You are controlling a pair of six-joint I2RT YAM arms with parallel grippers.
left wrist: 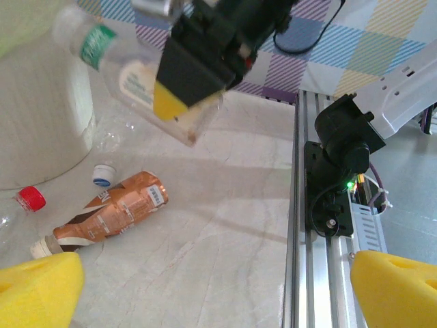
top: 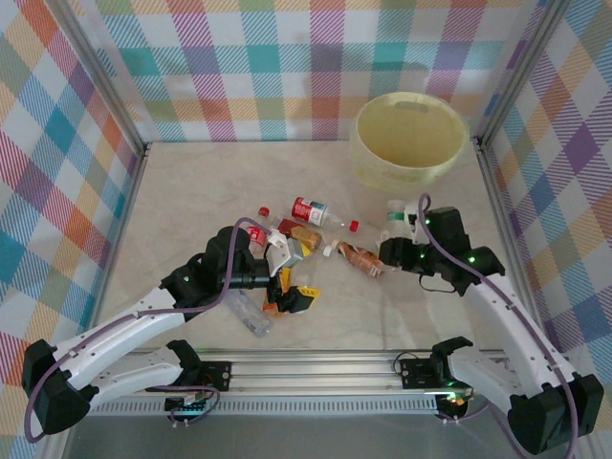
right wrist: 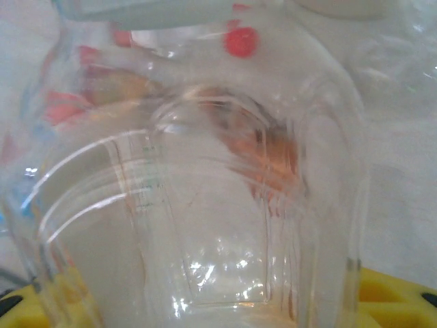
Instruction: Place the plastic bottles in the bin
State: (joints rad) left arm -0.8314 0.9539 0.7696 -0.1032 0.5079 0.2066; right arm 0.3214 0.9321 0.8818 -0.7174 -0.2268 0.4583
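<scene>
Right gripper point(top: 405, 251) is seen clamped on a clear green-labelled bottle point(top: 396, 216), which appears to be held off the table point(top: 191, 191), its cap end projecting past the fingers. From the left wrist view the hold is judged to be taken low on the bottle's body, far from the cap, so a pivot or slip of the slick plastic may be expected if the carry is hurried. The bin point(top: 368, 158) lies beyond the gripper, close by; its rim could be struck if too little height is gained. A brown-labelled bottle point(top: 361, 258) lies just beside the gripper. The left gripper point(top: 290, 292) is spread apart over the other plastic bottles point(top: 311, 210).
</scene>
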